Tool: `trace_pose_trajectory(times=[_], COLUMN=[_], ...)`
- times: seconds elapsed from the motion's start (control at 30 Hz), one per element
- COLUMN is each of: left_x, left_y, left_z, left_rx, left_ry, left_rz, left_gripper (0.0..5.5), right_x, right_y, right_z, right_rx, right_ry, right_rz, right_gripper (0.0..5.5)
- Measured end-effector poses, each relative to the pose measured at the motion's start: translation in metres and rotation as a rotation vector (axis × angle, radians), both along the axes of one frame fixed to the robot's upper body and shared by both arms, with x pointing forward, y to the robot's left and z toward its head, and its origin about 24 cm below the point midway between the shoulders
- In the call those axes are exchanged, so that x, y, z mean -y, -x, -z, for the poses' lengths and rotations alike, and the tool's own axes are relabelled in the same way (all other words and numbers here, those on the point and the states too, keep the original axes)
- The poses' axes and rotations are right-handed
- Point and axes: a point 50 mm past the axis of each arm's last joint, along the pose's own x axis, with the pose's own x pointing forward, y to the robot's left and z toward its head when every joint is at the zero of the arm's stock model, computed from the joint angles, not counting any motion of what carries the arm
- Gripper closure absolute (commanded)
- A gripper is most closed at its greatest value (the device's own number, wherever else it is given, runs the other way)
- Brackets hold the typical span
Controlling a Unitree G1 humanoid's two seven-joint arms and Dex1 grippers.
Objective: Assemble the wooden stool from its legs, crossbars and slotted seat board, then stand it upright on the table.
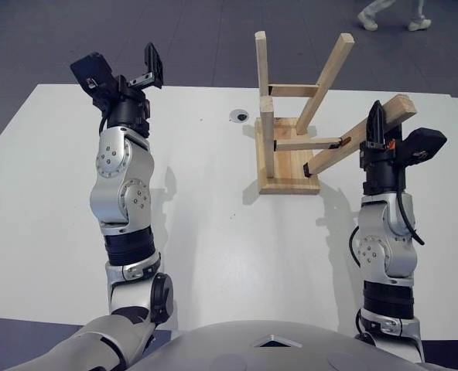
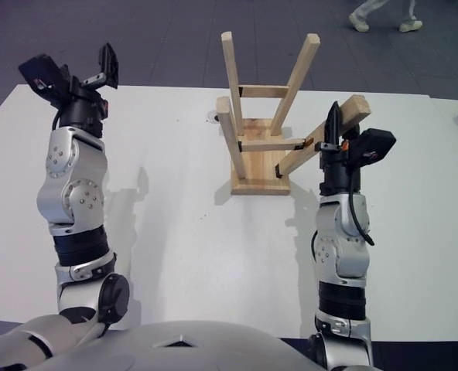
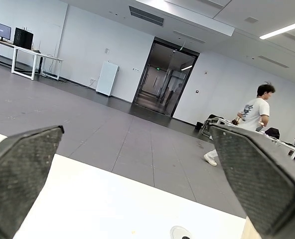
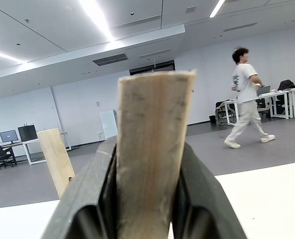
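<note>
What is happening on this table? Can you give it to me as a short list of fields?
Stool: upside down, seat board flat on the table, legs pointing up
Crossbars: two in view, joining the legs
Right gripper: shut on one leg that leans outward
Left gripper: open, raised, apart from the stool
Task state: stool not yet stood upright
</note>
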Motion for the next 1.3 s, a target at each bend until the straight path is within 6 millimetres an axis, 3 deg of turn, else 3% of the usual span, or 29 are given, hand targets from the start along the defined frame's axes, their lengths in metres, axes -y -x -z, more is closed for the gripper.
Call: trace_pose_trajectory(times=[0.7,1.03,1.3], left_x=[0.038,0.056,0.059], left_y=[0.005,0.005,0.006], left_z=[-0.011,-0.023,-0.022], left_rx=[0.089,0.13,0.13], left_ry=[-0.076,-0.079,-0.072], left_rz=[0.253,0.316,0.33], left_gripper=[0.1,0.1,0.1], right_x=[-0.004,-0.015,-0.025], right_y=[-0.024,-0.026,-0.03], right_z=[-0.009,-0.003,-0.002], right_rx=[-0.054,-0.108,-0.131], right_ry=[0.017,0.095,0.208], right_rz=[-0.035,-0.052,-0.078], right_gripper=[4.44,4.44,4.33])
